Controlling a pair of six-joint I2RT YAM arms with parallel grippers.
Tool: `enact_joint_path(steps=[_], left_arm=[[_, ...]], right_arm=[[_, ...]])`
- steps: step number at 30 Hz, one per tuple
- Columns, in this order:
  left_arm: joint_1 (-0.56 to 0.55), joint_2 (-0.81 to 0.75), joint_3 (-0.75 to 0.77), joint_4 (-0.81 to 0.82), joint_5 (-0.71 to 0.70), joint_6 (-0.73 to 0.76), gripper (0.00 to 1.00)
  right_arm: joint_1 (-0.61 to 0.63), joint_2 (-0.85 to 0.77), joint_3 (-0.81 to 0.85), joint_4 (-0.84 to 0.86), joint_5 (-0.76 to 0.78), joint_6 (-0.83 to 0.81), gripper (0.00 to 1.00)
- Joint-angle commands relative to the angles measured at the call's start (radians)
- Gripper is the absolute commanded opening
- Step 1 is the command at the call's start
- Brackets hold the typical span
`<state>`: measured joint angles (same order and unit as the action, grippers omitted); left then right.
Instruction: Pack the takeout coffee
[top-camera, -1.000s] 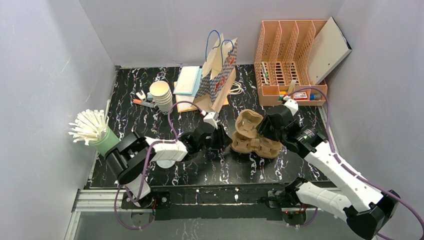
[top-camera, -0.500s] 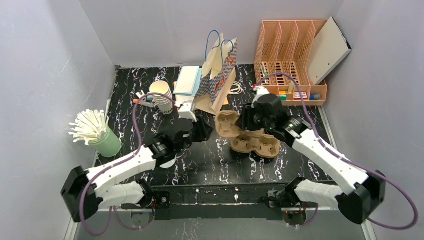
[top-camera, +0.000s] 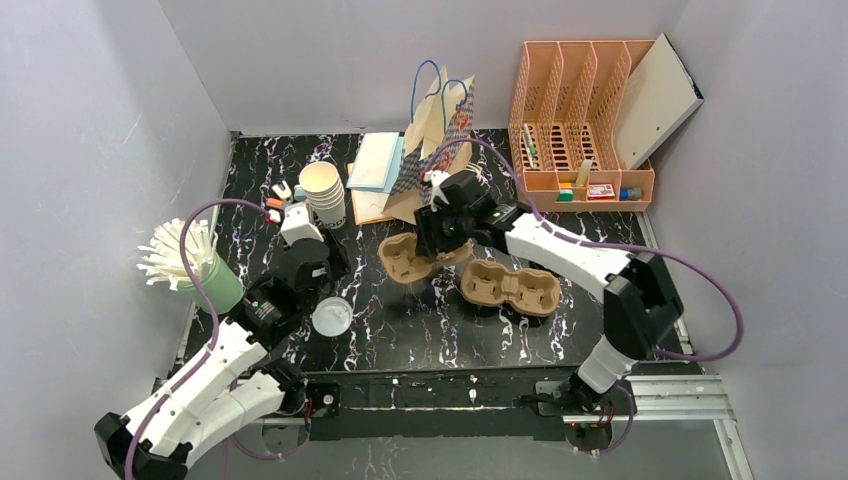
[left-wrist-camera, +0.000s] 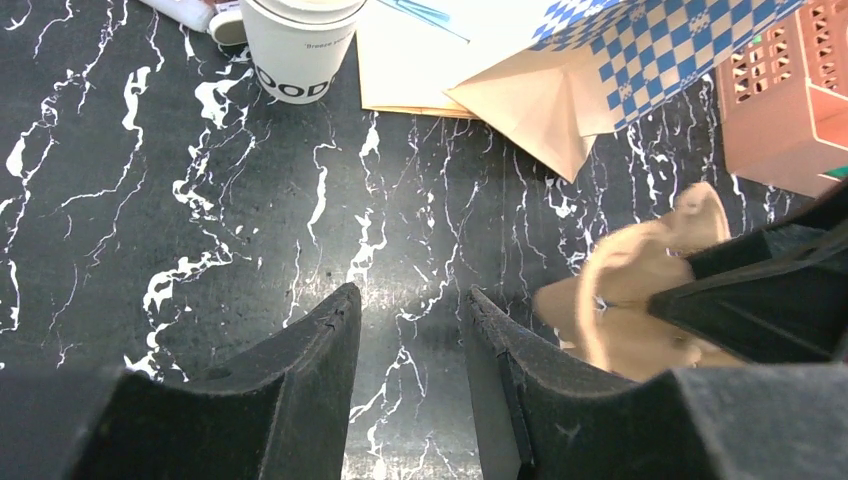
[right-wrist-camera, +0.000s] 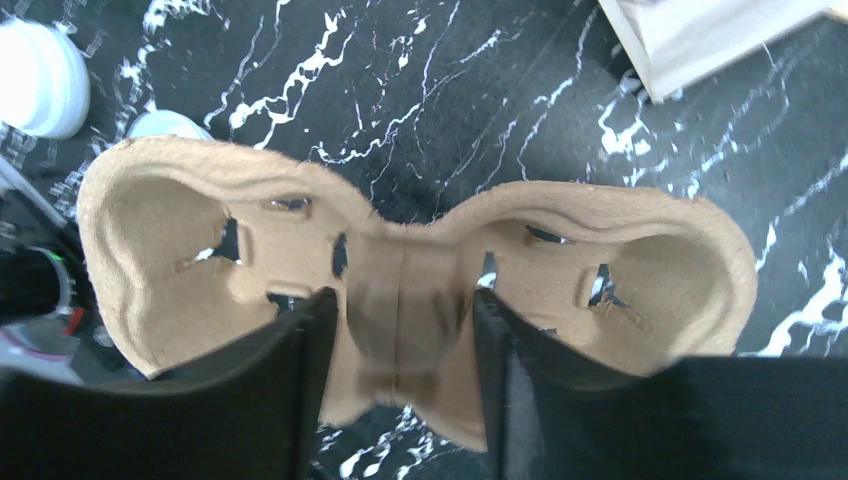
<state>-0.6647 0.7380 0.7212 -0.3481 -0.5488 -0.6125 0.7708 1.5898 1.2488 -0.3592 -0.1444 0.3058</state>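
A white plastic lid shows from above as a pale disc on the black table, just right of my left arm. My right gripper is shut on the middle bridge of a brown pulp two-cup carrier, holding it just above the table in front of the paper bag. In the right wrist view the fingers pinch the carrier between its two wells. My left gripper is open and empty over bare table, left of the held carrier.
A second pulp carrier lies on the table to the right. Stacked cream cups stand behind the left gripper. A light green straw holder stands at the left edge. An orange file organizer stands back right.
My right gripper has lifted the upper carrier off the other one and carried it left toward the bag. My left arm has drawn back to the left, away from the carriers.
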Motion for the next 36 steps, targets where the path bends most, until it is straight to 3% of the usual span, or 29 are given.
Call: enact_joint_path(steps=[1,2,3,5,10,18,22,28,36], left_arm=[[0.005,0.017,-0.009,-0.029,-0.020,0.004,0.40],[0.004,0.024,-0.015,-0.021,-0.008,0.001,0.41],[0.004,0.031,-0.021,-0.009,0.007,0.001,0.41],[0.004,0.048,-0.031,0.022,0.045,0.002,0.43],[0.004,0.084,-0.046,0.079,0.109,0.001,0.53],[0.005,0.143,-0.062,0.133,0.141,-0.014,0.72],[0.004,0.163,-0.075,0.145,0.135,-0.045,0.76],[0.007,0.187,-0.099,0.150,0.136,-0.122,0.96],[0.006,0.248,-0.098,0.131,0.146,-0.173,0.98]], right_arm=[[0.052,0.078,0.088,0.017,0.073,-0.032,0.75],[0.058,0.080,0.091,0.008,0.099,-0.022,0.89],[0.059,0.074,0.089,-0.002,0.127,-0.014,0.96],[0.060,0.040,0.067,-0.016,0.206,0.006,0.98],[0.032,-0.081,-0.017,-0.147,0.423,0.129,0.98],[-0.150,-0.327,-0.279,-0.250,0.417,0.333,0.98],[-0.167,-0.423,-0.377,-0.234,0.466,0.424,0.98],[-0.168,-0.406,-0.417,-0.234,0.481,0.487,0.96],[-0.168,-0.322,-0.433,-0.207,0.427,0.503,0.78]])
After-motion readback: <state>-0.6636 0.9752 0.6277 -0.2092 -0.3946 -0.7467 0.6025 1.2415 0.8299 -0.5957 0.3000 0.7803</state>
